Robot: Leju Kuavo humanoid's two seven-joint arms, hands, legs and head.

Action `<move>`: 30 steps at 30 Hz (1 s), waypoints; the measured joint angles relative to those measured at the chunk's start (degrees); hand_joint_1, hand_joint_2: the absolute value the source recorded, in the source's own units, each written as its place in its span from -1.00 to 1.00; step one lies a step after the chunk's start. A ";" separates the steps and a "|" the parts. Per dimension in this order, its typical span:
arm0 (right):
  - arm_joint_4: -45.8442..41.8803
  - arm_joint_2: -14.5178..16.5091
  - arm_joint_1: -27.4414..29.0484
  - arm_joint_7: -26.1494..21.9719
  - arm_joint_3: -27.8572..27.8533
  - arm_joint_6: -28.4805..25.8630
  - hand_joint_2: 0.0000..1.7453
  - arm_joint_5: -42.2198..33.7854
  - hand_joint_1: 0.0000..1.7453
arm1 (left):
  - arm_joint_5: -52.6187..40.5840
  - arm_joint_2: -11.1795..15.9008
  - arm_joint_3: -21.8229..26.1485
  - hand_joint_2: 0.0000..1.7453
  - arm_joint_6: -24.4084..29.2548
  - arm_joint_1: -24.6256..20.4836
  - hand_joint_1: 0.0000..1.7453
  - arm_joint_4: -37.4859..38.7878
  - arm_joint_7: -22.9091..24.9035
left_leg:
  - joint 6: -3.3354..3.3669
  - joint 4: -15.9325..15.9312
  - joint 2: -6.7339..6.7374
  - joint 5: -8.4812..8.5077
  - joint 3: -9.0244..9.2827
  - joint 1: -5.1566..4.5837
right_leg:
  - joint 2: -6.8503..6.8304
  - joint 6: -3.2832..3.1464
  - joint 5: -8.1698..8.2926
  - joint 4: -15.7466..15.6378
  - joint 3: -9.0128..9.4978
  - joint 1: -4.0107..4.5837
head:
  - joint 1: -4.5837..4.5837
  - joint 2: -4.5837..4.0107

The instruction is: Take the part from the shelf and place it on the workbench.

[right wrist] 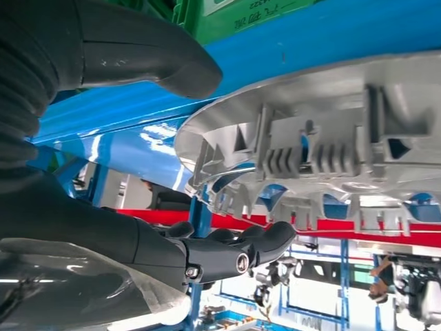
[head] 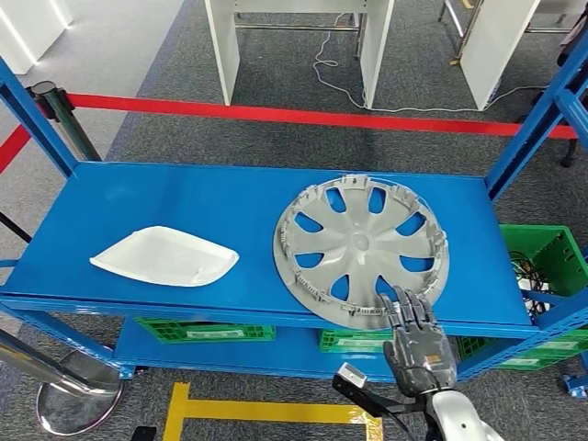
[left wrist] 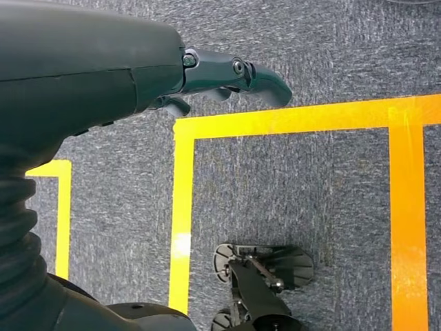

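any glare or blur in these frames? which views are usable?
Head view: sharp, mild sheen on the blue metal shelf. Right wrist view: glare streaks on shelf, bright background washed out, silver plastic wheel cover close but legible. Left wrist view: evenly lit, hot spot on yellow floor tape.

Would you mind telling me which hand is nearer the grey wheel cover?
Right. The right hand reaches the wheel cover at its near rim; the left hand hangs over the carpet.

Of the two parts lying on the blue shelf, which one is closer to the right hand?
The round grey wheel cover; the right hand is at its near rim. The flat white part lies far off to the left.
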 joint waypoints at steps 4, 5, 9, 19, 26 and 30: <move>0.31 0.00 -0.55 -1.09 -1.32 1.72 1.00 -2.27 -1.00 | -0.63 0.00 -0.56 1.00 -0.30 -0.05 -1.00 0.00 0.47 | 0.00 0.00 0.00 0.00 0.00 0.00 | -0.01 0.00 0.00 0.00 0.01 0.00 | -0.01 0.00; 0.43 0.00 -0.67 -1.29 -1.60 1.94 1.00 -2.63 -1.00 | -0.73 0.00 -0.71 1.00 -0.32 -0.05 -1.00 0.00 0.56 | 0.00 0.00 0.00 0.00 0.00 0.00 | -0.01 0.00 0.00 0.00 0.01 0.00 | -0.01 0.00; 0.69 0.00 -0.83 -1.55 -2.33 2.25 1.00 -2.99 -1.00 | -0.91 0.00 -0.92 1.00 -0.34 -0.06 -1.00 0.00 0.63 | 0.00 0.00 0.00 0.00 0.00 -0.01 | -0.01 0.00 0.00 0.00 0.01 -0.01 | 0.00 0.00; 1.65 0.02 -1.82 -1.98 -2.88 3.03 1.00 -3.85 -1.00 | -1.17 0.00 -0.96 1.00 -0.41 -0.10 -1.00 0.00 0.66 | 0.00 0.00 0.00 0.00 -0.01 0.00 | 0.00 0.00 0.00 0.00 0.00 0.00 | -0.01 0.00; 4.15 0.18 -3.73 -3.26 -3.99 4.68 1.00 -4.81 -1.00 | -1.91 0.00 -0.98 1.00 -0.51 -0.16 -1.00 0.00 0.87 | 0.00 0.00 0.00 0.00 -0.01 0.00 | -0.01 0.00 0.00 0.00 0.01 0.00 | -0.01 0.00; 5.70 0.62 -4.58 -4.68 -4.23 6.39 1.00 -5.01 -1.00 | -2.29 -0.02 -0.98 1.00 -0.66 -0.20 -1.00 0.00 0.92 | 0.00 0.00 0.00 0.00 -0.01 0.00 | 0.01 0.00 0.00 0.00 0.00 0.00 | 0.00 0.00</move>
